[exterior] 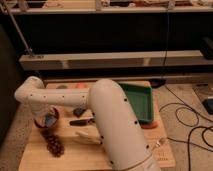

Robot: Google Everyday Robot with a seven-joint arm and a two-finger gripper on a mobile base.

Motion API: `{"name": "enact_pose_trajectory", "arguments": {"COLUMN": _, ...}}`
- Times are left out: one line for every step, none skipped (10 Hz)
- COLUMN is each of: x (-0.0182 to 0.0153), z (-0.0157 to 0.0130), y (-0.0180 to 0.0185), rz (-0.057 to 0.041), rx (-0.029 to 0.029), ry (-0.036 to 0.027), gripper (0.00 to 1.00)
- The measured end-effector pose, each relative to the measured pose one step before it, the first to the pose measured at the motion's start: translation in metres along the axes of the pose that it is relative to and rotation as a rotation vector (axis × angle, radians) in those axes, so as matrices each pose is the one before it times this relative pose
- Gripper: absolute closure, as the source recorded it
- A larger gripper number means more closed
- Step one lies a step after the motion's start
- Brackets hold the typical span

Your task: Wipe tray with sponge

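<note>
1. Gripper (49,119): mine, at the end of the white arm (115,130). It hung low over the wooden table (30,157), toward the view's left side.
2. Fingers (56,114): at a dark bowl, one on each side of the sponge. As far as I could judge they were still closing on it, pinching nothing yet.
3. Sponge (50,121): small, square, pale blue-grey. It sat between my fingers; at just what height, or on what, I could not tell.
4. Handling, sponge: I judged it light, soft and compressible, not fragile and unlikely to slip. It was best held across two opposite edges, deep enough that it would not fold out, with the lower face left free for wiping.
5. Tray (141,102): large, green, with sloping sides. It lay well apart from my fingers, across the table and beyond my own arm, which hid its nearer end. It looked stiff and light, and I judged it might slide under a hard wipe.
6. Brown cluster (52,145): knobbly, just beside my fingers on the camera's side, not touching them.
7. Dark long item (82,121): near my fingers, between them and the tray; kind unclear.
8. Task standing: sponge not yet in hand, tray not yet reached.
</note>
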Motion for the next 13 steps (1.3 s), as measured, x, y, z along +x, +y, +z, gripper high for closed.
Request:
{"name": "enact_pose_trajectory", "arguments": {"x": -0.00013, "z": -0.00273, "y": -0.00017, "rz": -0.0002, "rx": 0.00142, "ry": 0.0037, "gripper": 0.77}}
{"name": "enact_pose_trajectory", "arguments": {"x": -0.00015, "z": -0.00318, "y": 0.00046, "rz": 0.00057, "rx": -0.00072, "ry": 0.00412, "gripper": 0.78}}
{"name": "enact_pose_trajectory", "arguments": {"x": 0.00185, "z": -0.01102, "y": -0.0005, "rz": 0.00342, "rx": -0.0026, "ry": 0.01364, "gripper": 0.78}}
{"name": "enact_pose_trajectory", "arguments": {"x": 0.00212, "z": -0.01113, "y": 0.00021, "rz": 0.00149, "rx": -0.00261, "ry": 0.01421, "gripper": 0.78}}
{"name": "enact_pose_trajectory", "arguments": {"x": 0.00257, "z": -0.01581, "y": 0.00061, "rz": 0.00083, "rx": -0.00358, "ry": 0.01702, "gripper": 0.78}}
{"name": "enact_pose_trajectory", "arguments": {"x": 0.00566, "z": -0.02517, "y": 0.00002, "rz": -0.00209, "rx": -0.00581, "ry": 0.02618, "gripper": 0.78}}
{"name": "enact_pose_trajectory", "arguments": {"x": 0.00416, "z": -0.01853, "y": 0.00198, "rz": -0.00152, "rx": -0.00549, "ry": 0.01853, "gripper": 0.78}}
{"name": "enact_pose_trajectory", "arguments": {"x": 0.00544, "z": -0.02444, "y": 0.00802, "rz": 0.00447, "rx": -0.01005, "ry": 0.02253, "gripper": 0.78}}
{"name": "enact_pose_trajectory", "arguments": {"x": 0.0038, "z": -0.01771, "y": 0.00811, "rz": 0.00852, "rx": -0.00519, "ry": 0.01425, "gripper": 0.78}}
{"name": "enact_pose_trajectory", "arguments": {"x": 0.00128, "z": -0.02173, "y": 0.01833, "rz": 0.02498, "rx": -0.0154, "ry": 0.01317, "gripper": 0.78}}
{"name": "enact_pose_trajectory", "arguments": {"x": -0.00481, "z": -0.01508, "y": 0.01823, "rz": 0.02854, "rx": -0.00897, "ry": 0.00579, "gripper": 0.78}}
{"name": "enact_pose_trajectory", "arguments": {"x": -0.00629, "z": -0.00928, "y": 0.01489, "rz": 0.01523, "rx": -0.00676, "ry": 0.0011, "gripper": 0.78}}
{"name": "enact_pose_trajectory", "arguments": {"x": -0.00906, "z": -0.00992, "y": 0.01454, "rz": 0.0191, "rx": -0.00603, "ry": -0.00048, "gripper": 0.78}}
